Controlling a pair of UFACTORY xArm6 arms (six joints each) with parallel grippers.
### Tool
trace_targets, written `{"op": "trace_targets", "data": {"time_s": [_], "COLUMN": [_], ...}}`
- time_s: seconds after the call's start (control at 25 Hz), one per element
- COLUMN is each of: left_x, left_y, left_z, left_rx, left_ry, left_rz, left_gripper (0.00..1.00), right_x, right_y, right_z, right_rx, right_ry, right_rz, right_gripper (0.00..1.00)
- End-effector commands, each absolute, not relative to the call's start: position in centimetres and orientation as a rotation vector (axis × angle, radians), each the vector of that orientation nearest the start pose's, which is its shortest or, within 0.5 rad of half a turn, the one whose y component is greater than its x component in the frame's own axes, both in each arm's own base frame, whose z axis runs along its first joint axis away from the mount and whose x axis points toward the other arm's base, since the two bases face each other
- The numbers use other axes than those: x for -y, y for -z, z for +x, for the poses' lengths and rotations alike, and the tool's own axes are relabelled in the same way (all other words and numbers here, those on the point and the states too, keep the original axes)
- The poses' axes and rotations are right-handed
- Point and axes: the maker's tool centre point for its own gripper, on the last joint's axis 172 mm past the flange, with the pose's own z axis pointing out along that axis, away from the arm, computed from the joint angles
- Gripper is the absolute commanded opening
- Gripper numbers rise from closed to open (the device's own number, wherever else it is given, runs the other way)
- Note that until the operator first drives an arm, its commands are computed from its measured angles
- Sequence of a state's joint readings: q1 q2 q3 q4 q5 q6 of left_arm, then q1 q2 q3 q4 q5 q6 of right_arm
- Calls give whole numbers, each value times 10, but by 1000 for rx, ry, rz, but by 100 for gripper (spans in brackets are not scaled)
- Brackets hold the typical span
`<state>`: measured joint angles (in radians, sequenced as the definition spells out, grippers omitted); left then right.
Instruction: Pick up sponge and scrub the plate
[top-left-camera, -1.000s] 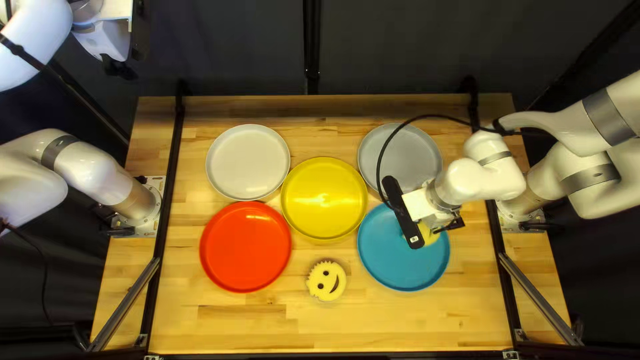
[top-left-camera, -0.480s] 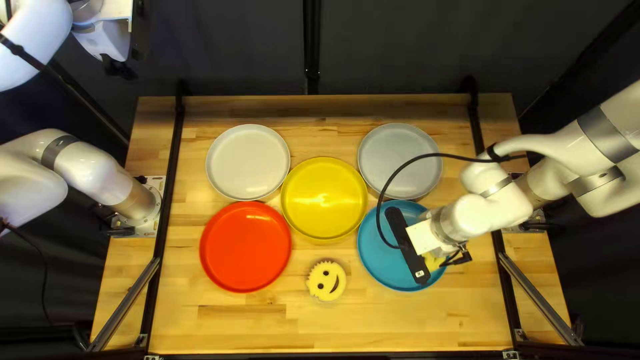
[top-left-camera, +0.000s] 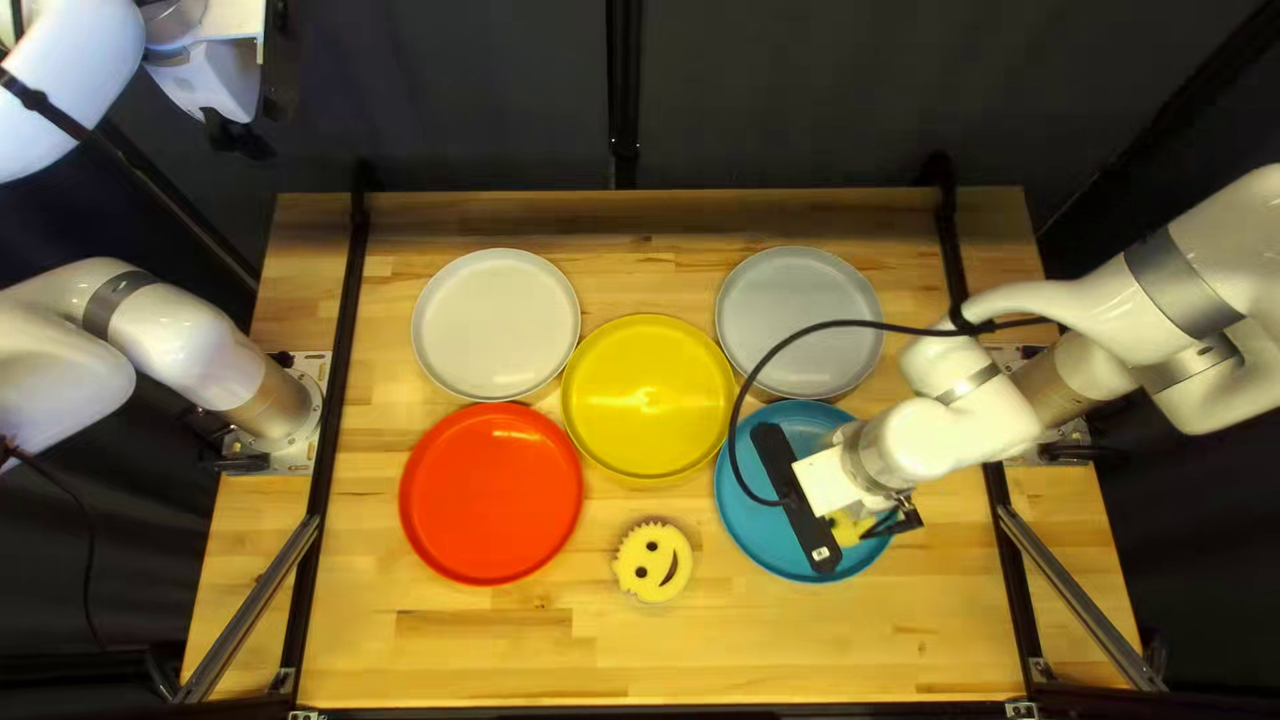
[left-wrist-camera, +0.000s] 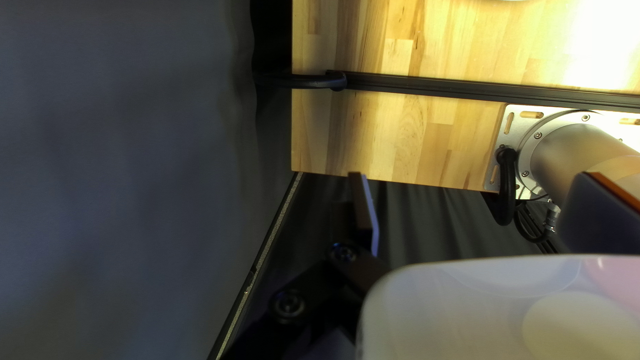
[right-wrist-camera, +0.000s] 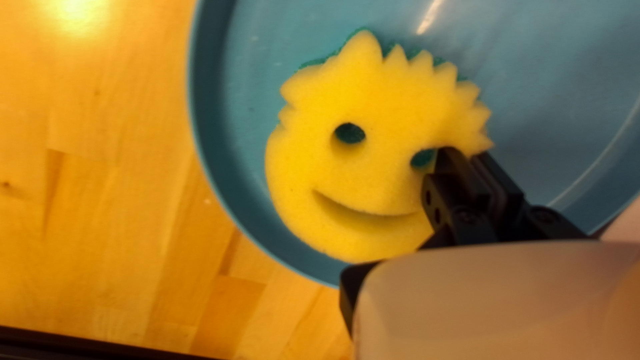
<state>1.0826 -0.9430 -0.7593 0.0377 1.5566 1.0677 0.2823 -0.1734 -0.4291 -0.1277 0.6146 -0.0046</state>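
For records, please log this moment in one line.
right claw: shut on yellow smiley foam sponge | sponge: on round blue plastic plate

From above, the right arm (top-left-camera: 920, 447) is covering part of the blue plate (top-left-camera: 747, 514) and much of the yellow sponge (top-left-camera: 854, 530). At the upper left, the left end effector (top-left-camera: 238, 136) is showing plainly, held high; the left arm (top-left-camera: 174, 340) is running out of view.

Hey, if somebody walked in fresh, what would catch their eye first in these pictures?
Probably the grinning yellow sponge on the blue plate, pinched near one eye by my right gripper. Next, likely its smiling twin, on the table just nearer than the yellow plate, and the vivid red plate at the left of the top left view.
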Motion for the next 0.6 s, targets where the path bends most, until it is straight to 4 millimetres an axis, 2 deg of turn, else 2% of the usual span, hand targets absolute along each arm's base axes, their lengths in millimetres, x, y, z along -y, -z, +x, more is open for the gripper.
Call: {"op": "trace_targets", "data": {"time_s": [0.04,0.24,0.36,0.44,0.6], "left_x": [-221,-221,-221,-221,-221], "left_y": [-344,-344,-344,-344,-344], "left_z": [106,106,106,106,106], "left_rx": [26,26,26,26,26], "left_ry": [54,54,54,54,54], "left_rz": [-2995,-2995,-2995,-2995,-2995], "left_gripper": [100,100,100,100,100], "right_x": [-54,-35,-33,-37,-60], "right_y": [-52,-55,-55,-55,-55], "right_z": [330,335,336,337,342], "right_rx": [610,589,581,581,603], "right_ry": [-9,-14,-16,-18,-21], "right_rz": [-3149,-3148,-3147,-3146,-3150], "right_gripper": [0,0,0,0,0]}}
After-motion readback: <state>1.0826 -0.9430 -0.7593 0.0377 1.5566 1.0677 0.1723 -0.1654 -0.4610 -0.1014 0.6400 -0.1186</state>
